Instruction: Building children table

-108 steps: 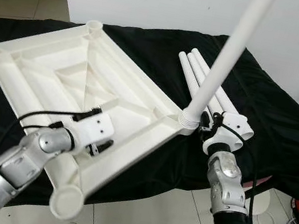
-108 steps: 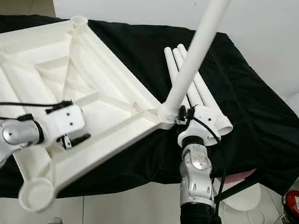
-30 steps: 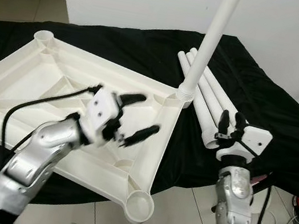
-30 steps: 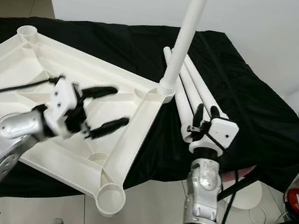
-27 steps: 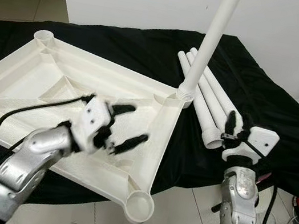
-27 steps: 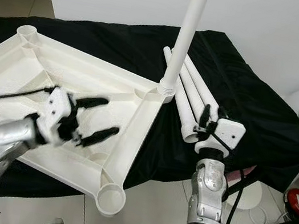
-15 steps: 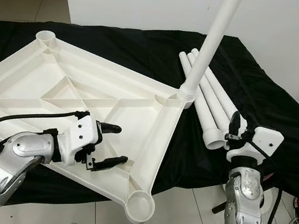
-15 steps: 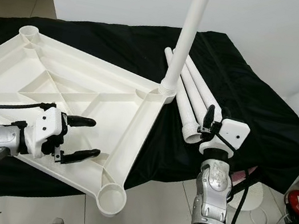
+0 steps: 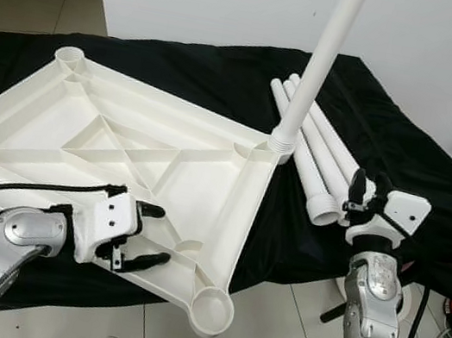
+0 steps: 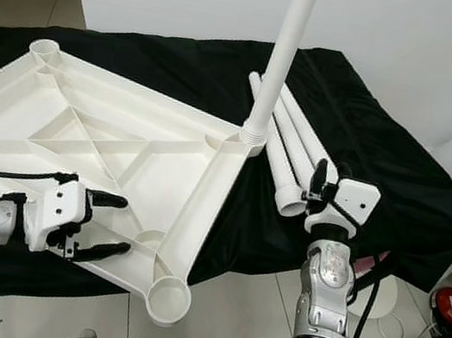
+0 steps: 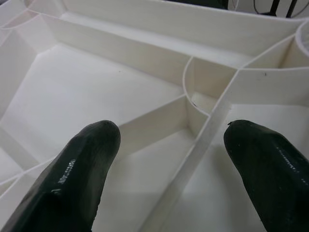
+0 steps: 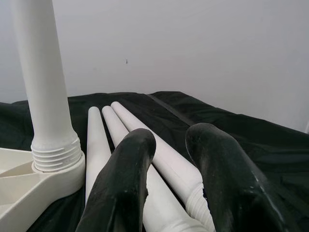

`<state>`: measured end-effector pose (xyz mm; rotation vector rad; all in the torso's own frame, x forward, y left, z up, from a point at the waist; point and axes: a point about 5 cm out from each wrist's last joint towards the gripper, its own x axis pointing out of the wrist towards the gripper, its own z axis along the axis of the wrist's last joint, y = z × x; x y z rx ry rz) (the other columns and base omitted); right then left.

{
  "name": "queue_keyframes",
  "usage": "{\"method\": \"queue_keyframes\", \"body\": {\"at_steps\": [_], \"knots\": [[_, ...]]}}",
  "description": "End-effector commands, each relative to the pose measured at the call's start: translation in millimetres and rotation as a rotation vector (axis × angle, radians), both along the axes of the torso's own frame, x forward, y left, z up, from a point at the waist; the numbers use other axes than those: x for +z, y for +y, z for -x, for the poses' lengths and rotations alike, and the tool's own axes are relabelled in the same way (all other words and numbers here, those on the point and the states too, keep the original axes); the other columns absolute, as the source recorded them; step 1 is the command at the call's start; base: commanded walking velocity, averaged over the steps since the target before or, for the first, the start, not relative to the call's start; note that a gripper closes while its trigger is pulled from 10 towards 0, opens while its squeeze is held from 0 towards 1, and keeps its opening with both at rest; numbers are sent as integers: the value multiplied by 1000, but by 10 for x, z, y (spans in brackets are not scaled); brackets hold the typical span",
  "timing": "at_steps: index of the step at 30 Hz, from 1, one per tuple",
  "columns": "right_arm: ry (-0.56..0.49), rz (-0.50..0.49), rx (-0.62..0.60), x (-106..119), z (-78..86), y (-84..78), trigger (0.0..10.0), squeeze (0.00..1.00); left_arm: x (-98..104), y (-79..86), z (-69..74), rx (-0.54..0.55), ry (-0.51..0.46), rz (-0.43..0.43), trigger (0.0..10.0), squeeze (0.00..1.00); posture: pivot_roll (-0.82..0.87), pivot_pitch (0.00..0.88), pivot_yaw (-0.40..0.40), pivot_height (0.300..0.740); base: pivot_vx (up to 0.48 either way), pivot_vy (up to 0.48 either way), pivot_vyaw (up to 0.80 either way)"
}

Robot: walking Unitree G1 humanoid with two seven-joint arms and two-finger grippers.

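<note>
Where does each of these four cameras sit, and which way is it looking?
Left eye view: on the head, looking down at the tabletop lying underside up, both arms showing.
Right eye view: beside it, same scene, with the loose legs.
Left wrist view: along the open left gripper at the tabletop's ribs.
Right wrist view: along the right gripper at the loose legs and the fitted leg.

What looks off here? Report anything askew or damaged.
No damage shows. The upside-down tabletop overhangs the black-draped surface, its near corner socket out over the floor. One leg stands screwed in; three loose legs lie beside it.
</note>
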<state>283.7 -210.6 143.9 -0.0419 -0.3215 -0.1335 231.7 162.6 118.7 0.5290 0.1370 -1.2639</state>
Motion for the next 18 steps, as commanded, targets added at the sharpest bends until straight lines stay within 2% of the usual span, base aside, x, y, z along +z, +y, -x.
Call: {"method": "queue_keyframes", "body": {"at_steps": [1,5,9,18], "knots": [[15,0,-4,-15,-22,-10,10000,0,-70,16,94,-155,81,-72,10000,0,17,0,3,740,0,0,0],[16,2,-4,-13,-29,-14,10000,0,-125,24,23,-108,62,-102,10000,0,16,0,1,740,0,0,0],[16,4,-7,-9,-31,-20,10000,0,-149,33,12,-104,60,-125,10000,0,15,0,1,740,0,0,0],[19,7,-12,-10,-37,-21,10000,0,-238,79,-43,-95,120,-206,10000,0,7,0,12,740,0,0,0]]}}
